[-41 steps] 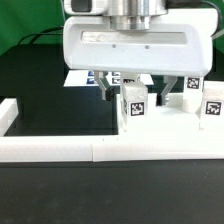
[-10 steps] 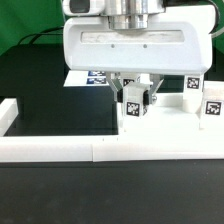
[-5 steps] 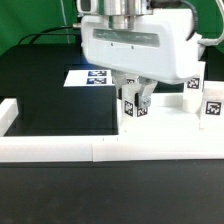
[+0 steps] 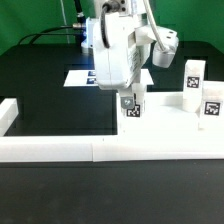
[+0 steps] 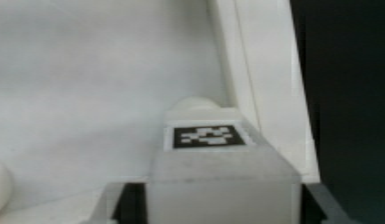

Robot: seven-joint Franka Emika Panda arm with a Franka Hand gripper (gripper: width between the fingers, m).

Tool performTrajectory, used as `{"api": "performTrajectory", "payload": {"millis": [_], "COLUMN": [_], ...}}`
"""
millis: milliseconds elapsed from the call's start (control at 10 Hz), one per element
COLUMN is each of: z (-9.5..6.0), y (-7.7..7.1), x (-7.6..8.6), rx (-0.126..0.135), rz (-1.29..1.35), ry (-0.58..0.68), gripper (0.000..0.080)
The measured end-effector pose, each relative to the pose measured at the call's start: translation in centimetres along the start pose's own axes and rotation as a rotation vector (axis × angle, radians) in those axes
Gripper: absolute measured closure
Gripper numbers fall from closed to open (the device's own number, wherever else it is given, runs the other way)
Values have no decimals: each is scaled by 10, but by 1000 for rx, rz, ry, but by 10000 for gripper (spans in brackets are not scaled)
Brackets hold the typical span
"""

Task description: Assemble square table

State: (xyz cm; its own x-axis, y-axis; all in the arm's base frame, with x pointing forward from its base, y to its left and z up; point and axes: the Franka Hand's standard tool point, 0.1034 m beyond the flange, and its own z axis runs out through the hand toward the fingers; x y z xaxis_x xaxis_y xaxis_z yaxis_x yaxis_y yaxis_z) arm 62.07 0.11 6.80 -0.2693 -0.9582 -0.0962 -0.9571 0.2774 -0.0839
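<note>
Your leg post (image 4: 131,106), tag facing the camera, stands upright on the white square tabletop (image 4: 165,125), near its edge at the black surface, and the jaws (image 4: 131,100) are clenched on it; in the wrist view the same leg post (image 5: 210,150) runs straight out between the two fingers (image 5: 121,202). Two more leg posts stand free toward the exterior view's right, one (image 4: 192,78) farther back and one (image 4: 211,104) nearer. Outward you have the low white border wall (image 4: 60,149) along the front and the marker board (image 4: 80,77) flat behind the arm.
</note>
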Motion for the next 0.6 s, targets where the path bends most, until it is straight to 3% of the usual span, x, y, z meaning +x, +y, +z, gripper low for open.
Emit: {"api": "performTrajectory", "payload": {"millis": [400,600], "z": [0,0], "y": [0,2], "x": [0,-5], "rx": [1,0], "rz": [-25,-130], "ry": [1,-1], "gripper": [499,186]}}
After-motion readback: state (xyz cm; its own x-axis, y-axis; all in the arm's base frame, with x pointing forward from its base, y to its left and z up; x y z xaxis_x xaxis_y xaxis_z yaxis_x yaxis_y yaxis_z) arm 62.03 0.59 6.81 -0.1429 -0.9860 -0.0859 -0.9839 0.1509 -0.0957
